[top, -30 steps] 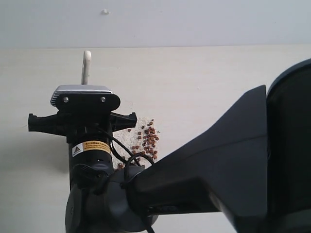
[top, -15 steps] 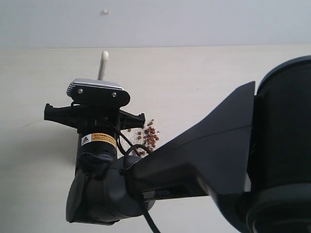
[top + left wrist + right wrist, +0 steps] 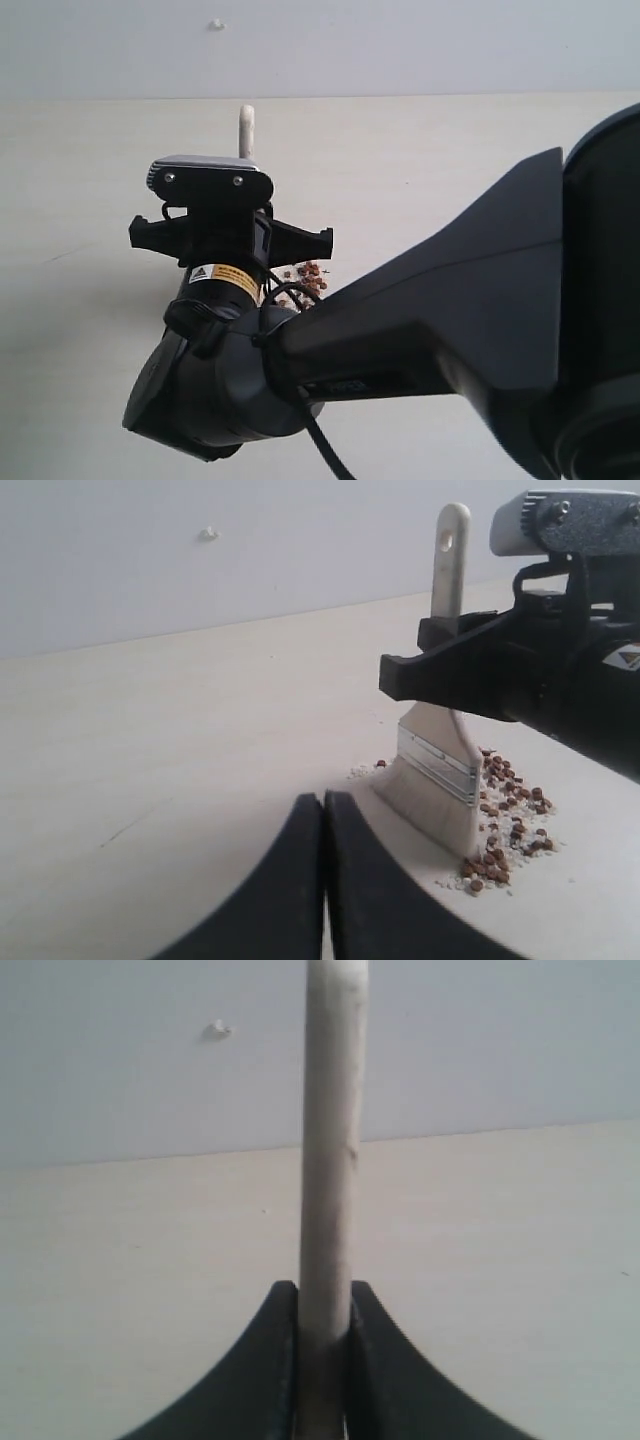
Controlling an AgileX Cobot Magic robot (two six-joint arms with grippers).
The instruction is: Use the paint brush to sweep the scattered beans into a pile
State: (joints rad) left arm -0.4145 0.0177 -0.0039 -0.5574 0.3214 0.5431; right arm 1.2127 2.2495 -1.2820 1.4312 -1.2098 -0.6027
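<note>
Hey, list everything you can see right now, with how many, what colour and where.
beans: dozens, reddish-brown, clustered on the table beside the brush bristles
pale crumbs: many, off-white, mixed among the beans
paint brush: one, cream bristles, silver ferrule, wooden handle, bristles down on the table
table: one, pale beige
wall: one, light grey, behind the table
left gripper: one, black, fingers shut, empty
right gripper: one, black, fingers shut on the brush handle

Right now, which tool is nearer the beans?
Right, it appears. The right tool grips the paint brush handle directly above the beans, with the bristles down beside them. The left tool is shut and empty, set back from the pile, short of the brush.
</note>
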